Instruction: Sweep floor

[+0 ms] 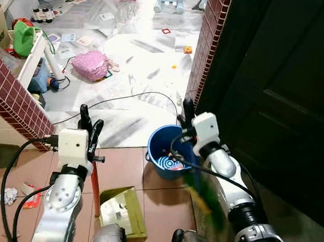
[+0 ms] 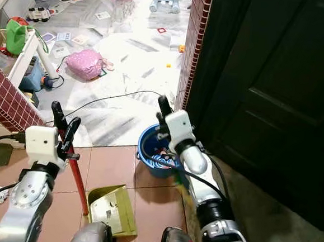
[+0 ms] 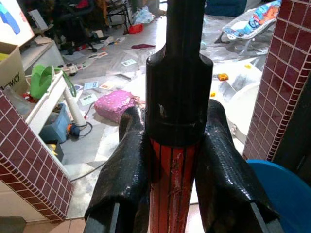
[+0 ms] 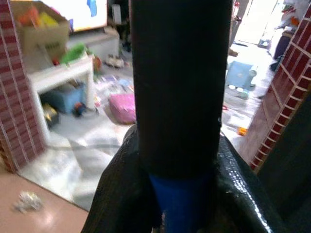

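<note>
- Left hand (image 3: 177,160) is clamped round one red-handled dustpan pole (image 2: 77,183) over the terracotta tile floor (image 1: 121,171).
- Right hand (image 4: 182,194) clenches one black-and-blue broom handle (image 4: 181,87) beside one blue plastic bucket (image 1: 159,145).
- One olive-green dustpan (image 2: 113,209) sits on the tiles.

Two rounded silver metal arms, each topped with a boxy white wrist housing. Left tool (image 1: 90,125) and right tool (image 1: 186,113) carry long glossy black fingers. Black cables loop along both forearms; dark joint rings, possibly rubber.

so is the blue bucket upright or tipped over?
Upright. The blue bucket stands on the tiled floor beside the brick wall, its open mouth facing up with something inside; what that is, I cannot tell.
</note>
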Robot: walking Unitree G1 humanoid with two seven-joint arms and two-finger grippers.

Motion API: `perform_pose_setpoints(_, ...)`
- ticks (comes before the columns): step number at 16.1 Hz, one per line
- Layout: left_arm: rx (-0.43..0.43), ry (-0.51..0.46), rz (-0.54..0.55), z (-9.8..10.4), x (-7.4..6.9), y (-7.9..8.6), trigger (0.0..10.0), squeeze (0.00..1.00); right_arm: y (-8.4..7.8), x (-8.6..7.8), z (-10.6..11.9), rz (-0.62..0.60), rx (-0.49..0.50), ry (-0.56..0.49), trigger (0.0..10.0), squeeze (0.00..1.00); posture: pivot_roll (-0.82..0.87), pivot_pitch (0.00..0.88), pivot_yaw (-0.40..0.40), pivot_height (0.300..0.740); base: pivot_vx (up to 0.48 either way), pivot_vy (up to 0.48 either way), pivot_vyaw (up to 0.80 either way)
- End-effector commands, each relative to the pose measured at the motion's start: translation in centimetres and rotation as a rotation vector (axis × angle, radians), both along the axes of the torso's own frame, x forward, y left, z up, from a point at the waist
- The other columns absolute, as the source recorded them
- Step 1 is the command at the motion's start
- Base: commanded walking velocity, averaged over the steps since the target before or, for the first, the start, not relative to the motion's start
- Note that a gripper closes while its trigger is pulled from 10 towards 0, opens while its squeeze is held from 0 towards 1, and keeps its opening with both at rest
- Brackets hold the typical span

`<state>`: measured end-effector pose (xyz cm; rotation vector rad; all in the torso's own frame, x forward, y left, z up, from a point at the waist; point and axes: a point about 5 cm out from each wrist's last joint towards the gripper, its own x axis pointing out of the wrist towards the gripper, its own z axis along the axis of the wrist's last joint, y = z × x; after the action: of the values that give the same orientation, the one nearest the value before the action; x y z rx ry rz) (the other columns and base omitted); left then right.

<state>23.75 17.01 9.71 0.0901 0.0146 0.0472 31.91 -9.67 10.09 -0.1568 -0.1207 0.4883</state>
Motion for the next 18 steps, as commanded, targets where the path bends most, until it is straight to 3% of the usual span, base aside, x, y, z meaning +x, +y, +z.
perform_pose_setpoints(1, 0.006, -0.029, 0.021, 0.4, 0.4, 0.1, 10.0, 0.00, 1.1, 0.0, 1.1, 0.045, 0.117, 0.022, 10.0, 0.00, 0.04, 0.095, 0.021, 0.740, 0.000, 0.000, 0.00)
perform_pose_setpoints(6, -0.026, 0.001, -0.008, -0.8, 1.1, -1.0, 10.0, 0.00, 1.1, 1.2, 3.0, 0.068, 0.208, 0.077, 10.0, 0.00, 0.02, 0.063, -0.016, 0.740, 0.000, 0.000, 0.00)
perform_pose_setpoints(10, -0.017, -0.004, -0.007, -1.6, 2.2, -1.5, 10.0, 0.00, 1.3, 1.7, 4.7, 0.114, 0.361, 0.182, 10.0, 0.00, 0.00, 0.054, -0.031, 0.740, 0.000, 0.000, 0.00)
perform_pose_setpoints(13, -0.009, -0.020, 0.008, -1.6, 2.6, -1.6, 10.0, 0.00, 1.2, 1.8, 6.3, 0.156, 0.427, 0.201, 10.0, 0.00, -0.03, 0.043, -0.031, 0.740, 0.000, 0.000, 0.00)
perform_pose_setpoints(14, 0.007, -0.030, 0.027, -1.6, 2.7, -1.6, 10.0, 0.00, 0.9, 2.0, 6.9, 0.162, 0.377, 0.158, 10.0, 0.00, -0.03, 0.041, -0.030, 0.740, 0.000, 0.000, 0.00)
perform_pose_setpoints(17, 0.026, -0.060, 0.054, -1.2, 3.0, -1.0, 10.0, 0.00, 0.2, 2.3, 7.9, 0.154, 0.387, 0.132, 10.0, 0.00, -0.03, 0.033, -0.026, 0.740, 0.000, 0.000, 0.00)
perform_pose_setpoints(18, 0.036, -0.076, 0.076, -1.0, 3.1, -0.5, 10.0, 0.00, -0.3, 2.5, 9.2, 0.134, 0.287, 0.012, 10.0, 0.00, -0.03, 0.029, -0.027, 0.740, 0.000, 0.000, 0.00)
